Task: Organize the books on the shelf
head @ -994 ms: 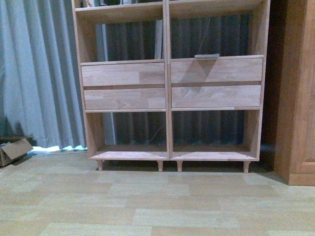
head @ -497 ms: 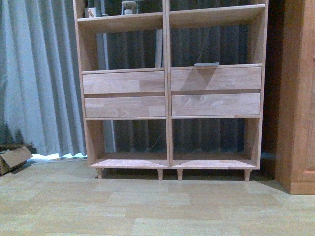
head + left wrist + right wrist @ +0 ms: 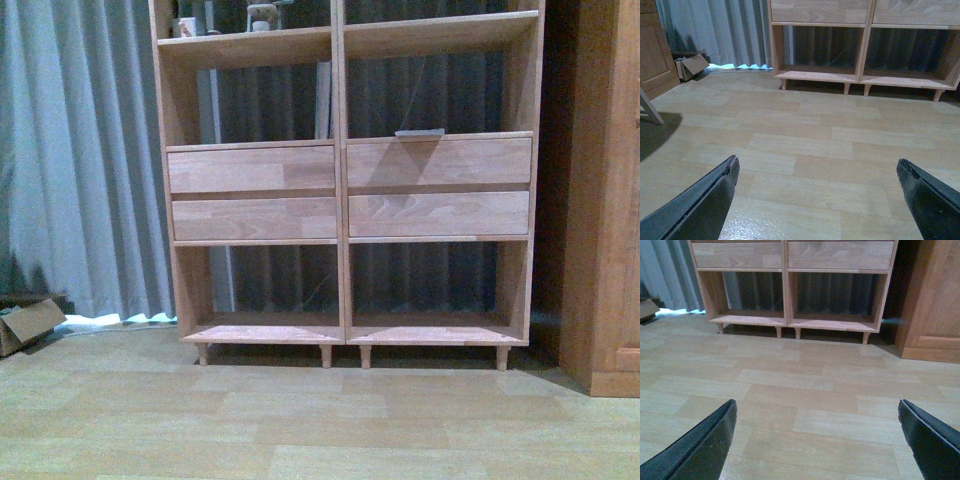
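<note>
Plainly, the pale wooden shelf (image 3: 343,190) has four flat drawer fronts (image 3: 252,169) mid-height.

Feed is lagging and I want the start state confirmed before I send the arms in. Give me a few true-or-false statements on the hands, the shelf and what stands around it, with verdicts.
1. The left hand and the right hand are both open and hold nothing. True.
2. The shelf's four drawer fronts are pulled out. False: all four sit shut.
3. A cardboard box lies on the floor by the curtain, on the shelf's left. True.
4. The darker cabinet stands on the shelf's left. False: it stands on the shelf's right.
5. A thin flat item lies on the ledge above the right-hand drawers. True.
</note>
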`<control>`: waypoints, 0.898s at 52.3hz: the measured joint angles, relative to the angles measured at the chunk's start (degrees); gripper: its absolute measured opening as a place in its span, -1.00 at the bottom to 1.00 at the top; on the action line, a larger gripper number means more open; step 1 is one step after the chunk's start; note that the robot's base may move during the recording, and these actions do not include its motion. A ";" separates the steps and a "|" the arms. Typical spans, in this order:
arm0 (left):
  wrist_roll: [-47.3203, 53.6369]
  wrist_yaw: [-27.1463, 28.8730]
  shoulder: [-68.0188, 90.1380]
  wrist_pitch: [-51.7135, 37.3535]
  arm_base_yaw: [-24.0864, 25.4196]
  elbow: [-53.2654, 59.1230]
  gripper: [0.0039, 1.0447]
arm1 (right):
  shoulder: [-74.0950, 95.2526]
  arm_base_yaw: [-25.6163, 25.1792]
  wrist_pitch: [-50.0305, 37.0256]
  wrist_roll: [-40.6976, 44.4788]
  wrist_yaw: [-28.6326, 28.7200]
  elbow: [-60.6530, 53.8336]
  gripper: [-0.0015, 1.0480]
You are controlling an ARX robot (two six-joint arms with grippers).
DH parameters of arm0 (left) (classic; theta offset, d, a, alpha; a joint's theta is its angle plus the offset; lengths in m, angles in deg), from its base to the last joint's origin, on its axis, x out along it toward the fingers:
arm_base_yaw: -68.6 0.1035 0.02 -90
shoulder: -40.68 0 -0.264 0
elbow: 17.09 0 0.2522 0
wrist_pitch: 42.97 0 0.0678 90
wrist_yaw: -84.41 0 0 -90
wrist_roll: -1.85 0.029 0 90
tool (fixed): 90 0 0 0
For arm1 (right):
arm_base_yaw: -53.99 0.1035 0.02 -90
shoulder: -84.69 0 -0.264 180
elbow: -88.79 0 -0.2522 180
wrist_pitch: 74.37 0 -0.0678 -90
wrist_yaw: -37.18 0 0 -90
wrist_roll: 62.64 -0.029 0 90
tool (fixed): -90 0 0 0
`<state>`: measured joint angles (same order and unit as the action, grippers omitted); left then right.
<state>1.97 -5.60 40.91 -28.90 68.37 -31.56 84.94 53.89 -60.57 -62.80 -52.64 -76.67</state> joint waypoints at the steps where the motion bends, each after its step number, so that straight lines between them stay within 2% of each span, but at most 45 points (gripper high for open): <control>1: 0.02 0.02 0.00 0.00 0.00 0.00 0.86 | 0.00 0.00 0.00 0.00 0.00 0.00 0.86; 47: 0.02 0.00 0.00 0.00 0.00 0.00 0.86 | 0.00 0.00 0.00 0.00 0.00 0.00 0.86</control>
<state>1.99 -5.60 40.91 -28.90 68.37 -31.56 84.94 53.89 -60.57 -62.80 -52.64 -76.67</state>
